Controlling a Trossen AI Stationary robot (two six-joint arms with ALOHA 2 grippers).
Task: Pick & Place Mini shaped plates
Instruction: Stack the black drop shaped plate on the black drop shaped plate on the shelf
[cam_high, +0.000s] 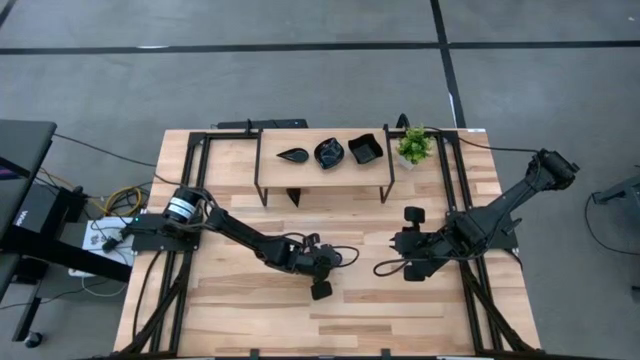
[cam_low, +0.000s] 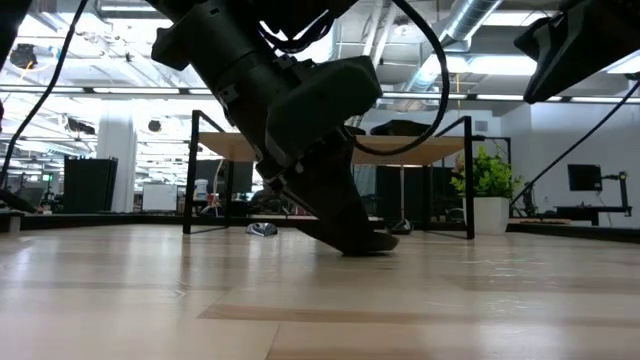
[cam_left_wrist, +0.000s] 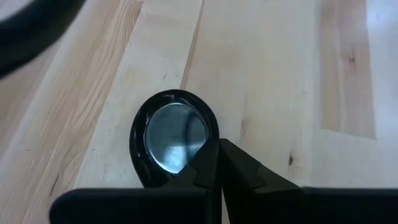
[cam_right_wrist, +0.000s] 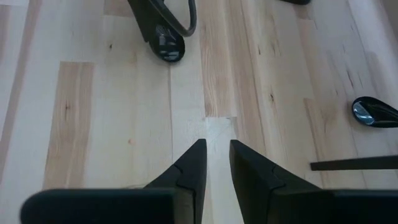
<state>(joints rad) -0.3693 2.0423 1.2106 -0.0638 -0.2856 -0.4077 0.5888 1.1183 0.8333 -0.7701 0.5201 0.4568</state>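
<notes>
Teardrop plate (cam_left_wrist: 173, 138): lying flat on the table (cam_high: 250, 320) mid-front, bare wood all around
Left gripper (cam_left_wrist: 217, 163): fingers pinching shut over its near rim
Right gripper (cam_right_wrist: 216, 163): hovering well right, fingers narrowly parted, holding nothing
Shelf (cam_high: 322, 166): carrying three plates (cam_high: 330, 152) far back

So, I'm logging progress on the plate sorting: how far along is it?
Done: three mini plates sit on the raised shelf: a teardrop plate, a scalloped plate and a square plate.

In hand: the left gripper has its fingers shut on the rim of a teardrop plate, low at the tabletop.

Left: at least one plate under the shelf. The right gripper waits, holding nothing.
</notes>
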